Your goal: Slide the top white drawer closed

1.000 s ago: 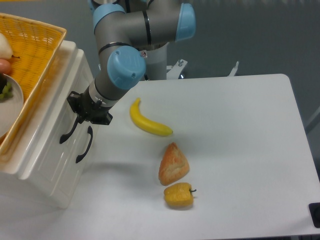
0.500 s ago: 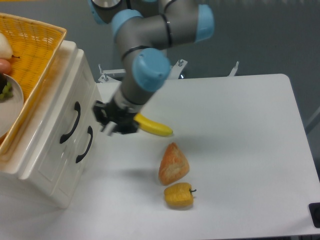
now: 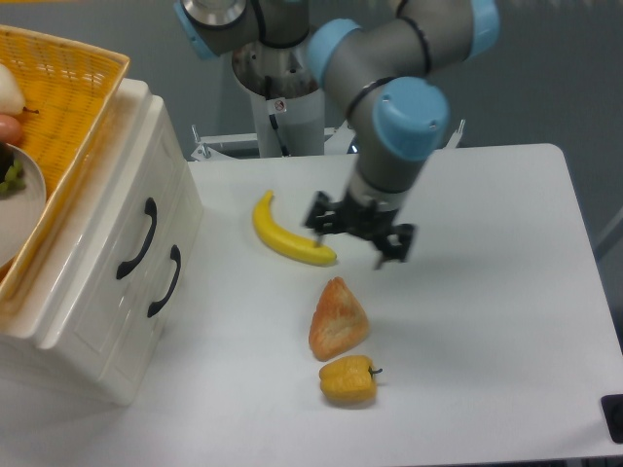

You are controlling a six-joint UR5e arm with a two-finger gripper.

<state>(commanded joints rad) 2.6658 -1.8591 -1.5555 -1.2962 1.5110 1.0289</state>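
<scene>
The gripper (image 3: 356, 240) hangs over the white table (image 3: 487, 292) with its fingers (image 3: 392, 245) spread wide, holding nothing and touching nothing. Just below the fingers lies an orange pastry-like piece (image 3: 338, 319), and below that a yellow bell pepper (image 3: 348, 379). Just left of them is a banana (image 3: 287, 233). Well to the left, the top white drawer (image 3: 117, 209) sits flush in its cabinet (image 3: 92, 331), which carries a yellow wicker basket (image 3: 68, 107). Behind is a grey wall (image 3: 545, 68).

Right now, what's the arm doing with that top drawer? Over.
Gripper empty, jaws open, above table beside banana. Top white drawer looks shut, flush with lower drawer. Nothing blocking it.
</scene>
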